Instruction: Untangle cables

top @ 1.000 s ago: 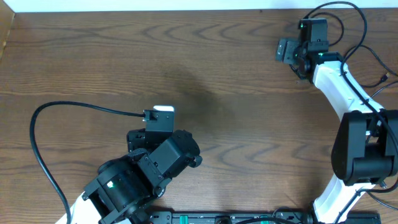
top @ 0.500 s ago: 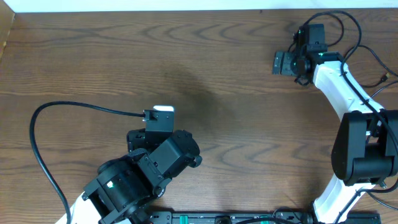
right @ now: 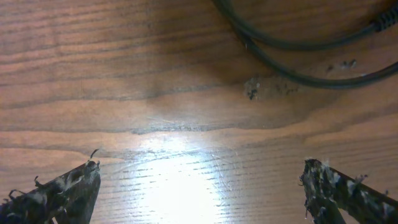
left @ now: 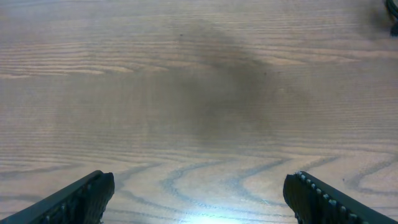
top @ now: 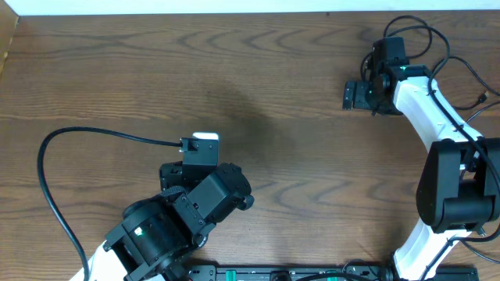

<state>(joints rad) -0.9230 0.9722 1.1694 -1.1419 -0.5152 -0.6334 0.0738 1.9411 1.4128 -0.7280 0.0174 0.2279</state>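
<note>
Two thin black cables (right: 292, 45) lie on the wood across the top right of the right wrist view, and one thickens to a plug end (right: 380, 18) at the edge. My right gripper (right: 199, 193) hovers open just short of them, with only bare table between its frayed fingertips (right: 68, 186). From overhead it (top: 358, 94) sits at the back right, with thin black loops (top: 437, 27) around its wrist; I cannot tell whether these are the same cords. My left gripper (left: 199, 199) is open over bare wood at the front left, with a black cable running to it.
A dark stain (top: 250, 117) marks the middle of the table. A thick black arm cable (top: 47, 179) arcs along the left side. The white right arm (top: 437, 117) and its base (top: 457, 187) fill the right edge. A chipped spot (right: 252, 90) lies below the cords.
My right gripper has moved toward the front of the table, away from the back edge. The left arm has not moved, and both grippers stayed open.
</note>
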